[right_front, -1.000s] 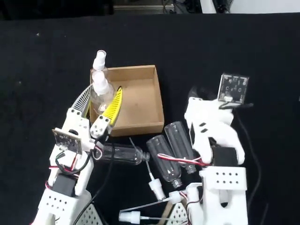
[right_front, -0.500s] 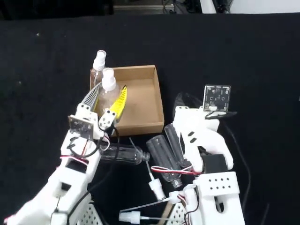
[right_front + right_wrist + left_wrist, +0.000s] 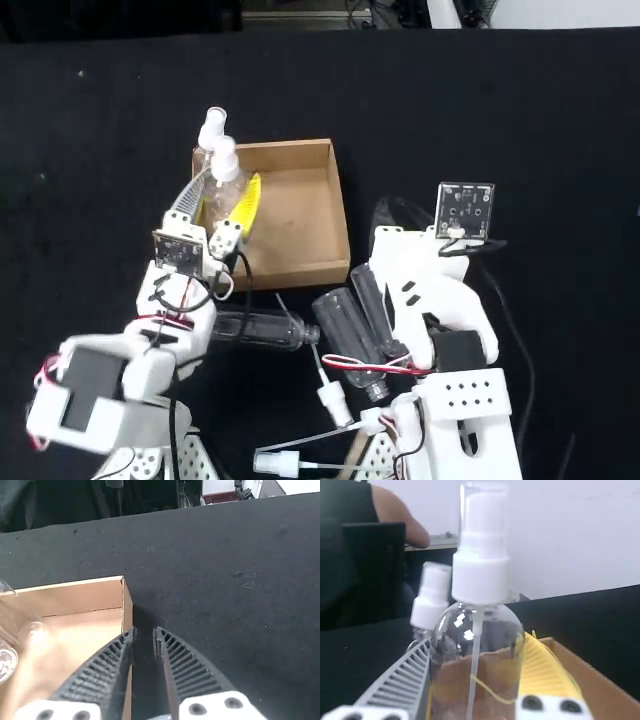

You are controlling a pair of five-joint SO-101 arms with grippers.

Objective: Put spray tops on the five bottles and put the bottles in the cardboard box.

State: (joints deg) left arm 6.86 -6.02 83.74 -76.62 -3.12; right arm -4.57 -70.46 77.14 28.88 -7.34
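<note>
Clear bottle (image 3: 475, 655) base cut off | left hand (image 3: 226, 195) clamps it

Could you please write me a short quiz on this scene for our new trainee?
1. True or false: the left end effector grips a clear plastic bottle fitted with a white spray top.
2. How many uncapped clear bottles lie on the black table? A two, B three, C five.
3. What does the right end effector hold?
Key: 1 true; 2 B; 3 nothing.
</note>
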